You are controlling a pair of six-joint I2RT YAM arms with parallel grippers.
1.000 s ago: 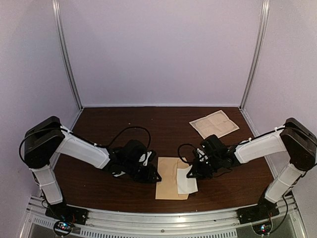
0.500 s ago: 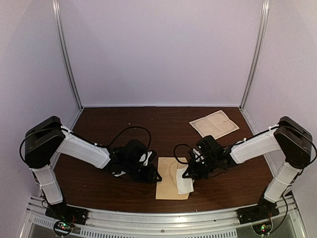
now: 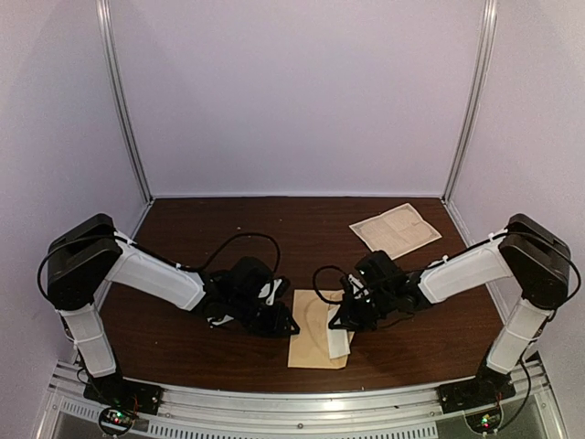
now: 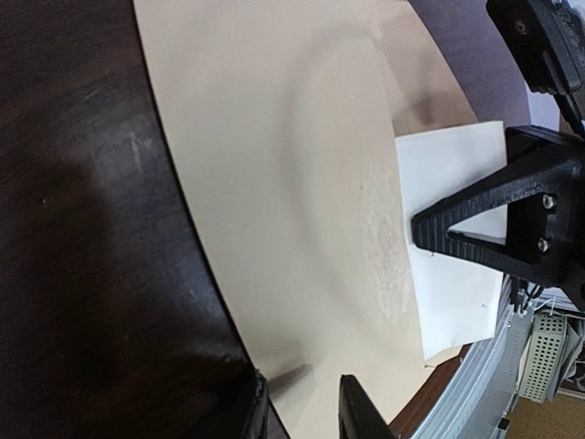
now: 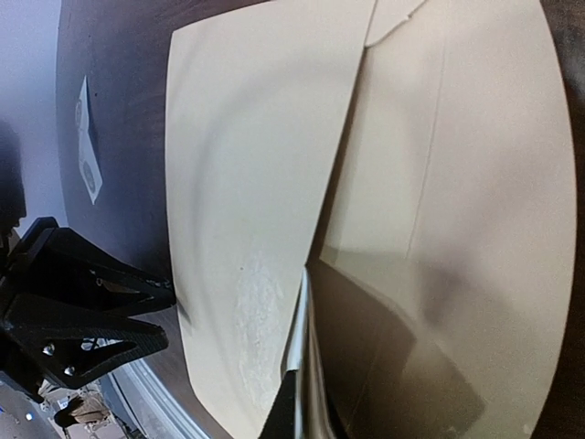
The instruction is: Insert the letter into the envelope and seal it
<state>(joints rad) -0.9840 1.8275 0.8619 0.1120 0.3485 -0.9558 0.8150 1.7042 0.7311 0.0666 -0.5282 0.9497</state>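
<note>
Fingers (image 5: 283, 416) of the right gripper (image 4: 425, 229) are fully closed, and a thin paper edge rises up between them. I take it for the edge of the letter (image 4: 454, 302), because the tip sits right where the white paper meets the mouth of the envelope (image 4: 274, 183). So this gripper has the letter in a pinch.

On the left gripper (image 5: 169, 315) the fingers (image 4: 358, 412) stand a little apart, with a narrow gap. One is over the dark table (image 3: 228, 219) and the other is over the envelope, and the left edge of the envelope runs in the gap between them. They do not clamp anything. I cannot tell if they touch the paper.

From above I see the envelope flat on the table, close to the front edge, in the middle between the two grippers. Its open side looks toward the right arm. The letter is partly inside: its left part is hidden under the top layer of the envelope, and the rest sticks out to the right, lying on the tan paper below it.

Far at the back right lies a creased sheet (image 3: 395, 229), well apart from the envelope. A small white card (image 5: 87, 137) with round dots lies near the left gripper.
</note>
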